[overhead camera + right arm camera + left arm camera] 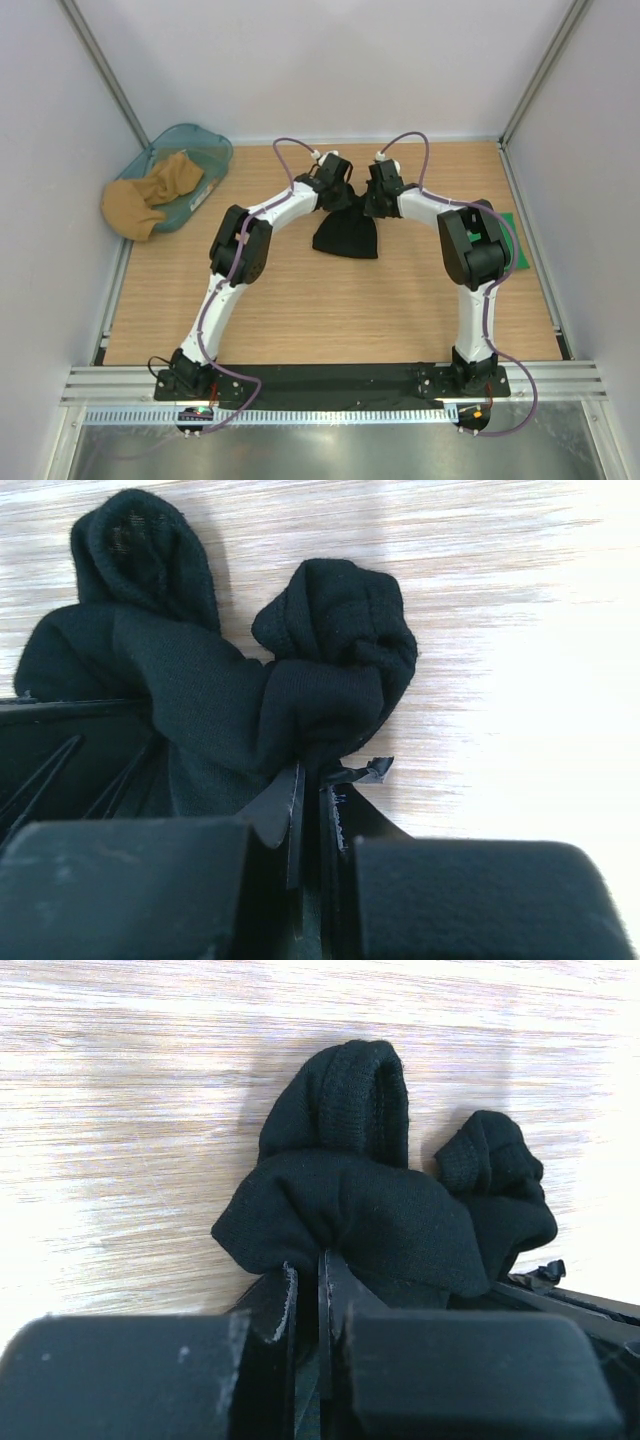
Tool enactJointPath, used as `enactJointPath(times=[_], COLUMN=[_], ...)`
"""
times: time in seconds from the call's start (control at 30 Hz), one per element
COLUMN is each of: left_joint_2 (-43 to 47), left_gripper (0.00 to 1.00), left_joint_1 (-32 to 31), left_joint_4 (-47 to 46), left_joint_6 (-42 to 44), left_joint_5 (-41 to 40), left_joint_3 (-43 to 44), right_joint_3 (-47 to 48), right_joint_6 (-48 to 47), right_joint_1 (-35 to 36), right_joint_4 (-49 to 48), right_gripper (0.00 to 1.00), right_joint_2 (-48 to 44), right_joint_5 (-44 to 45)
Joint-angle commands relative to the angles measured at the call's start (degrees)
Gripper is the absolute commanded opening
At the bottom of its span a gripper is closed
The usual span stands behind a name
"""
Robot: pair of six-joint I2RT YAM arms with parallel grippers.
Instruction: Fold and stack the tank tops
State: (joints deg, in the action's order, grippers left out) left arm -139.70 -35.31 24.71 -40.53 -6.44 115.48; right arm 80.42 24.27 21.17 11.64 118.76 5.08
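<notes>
Both pincers are clenched on the black tank top [347,238], mid-table: left gripper [338,203] and right gripper [377,205] pinch its bunched far edge. Fold unfinished. Green tank top [518,252] lies flat at right edge, seemingly folded. Stacking remains.

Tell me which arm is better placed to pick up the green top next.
Right, probably. The green top lies at the far right, beside the right arm and far from the left arm. The left pincer and right pincer are both shut on the black top, so it must release first.
</notes>
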Motion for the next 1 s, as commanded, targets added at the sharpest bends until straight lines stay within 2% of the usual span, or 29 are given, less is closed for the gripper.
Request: enactJointPath(times=[0.0,0.1,0.23,0.43,0.53,0.77,0.97], left_joint_2=[-0.4,3.0,7.8,10.8,11.0,11.7,11.4], left_gripper=[0.00,0.00,0.00,0.00,0.00,0.00,0.00], left_joint_1=[-1.6,-4.1,-7.9,-12.2,-14.6,-17.0,-17.6], left_joint_4=[6.7,5.7,-0.3,-8.2,-10.0,-14.9,-11.4], left_joint_6=[0.3,0.1,-2.6,-6.3,-6.9,-8.7,-8.4], left_joint_5=[0.0,-0.7,-2.0,-1.4,-3.8,-4.0,-6.2], left_joint_3=[-1.7,-3.0,-7.4,-10.5,-9.9,-10.1,-8.8], right_joint_3=[-1.3,-4.7,-11.1,-17.5,-18.2,-16.8,-17.6], right_joint_6=[-0.6,0.4,3.5,5.8,5.7,5.3,4.8], right_joint_1=[0.2,-0.3,-3.0,-10.1,-11.7,-12.7,-12.6], right_joint_4=[3.9,3.1,2.7,3.0,3.8,8.5,10.7], right_gripper=[0.01,0.01,0.01,0.01,0.01,0.01,0.01], right_joint_2=[-2.1,-8.0,-14.6,-21.7,-23.7,-26.6,-29.6], right_joint_5=[5.5,7.4,8.5,6.9,6.3,8.6,9.7])
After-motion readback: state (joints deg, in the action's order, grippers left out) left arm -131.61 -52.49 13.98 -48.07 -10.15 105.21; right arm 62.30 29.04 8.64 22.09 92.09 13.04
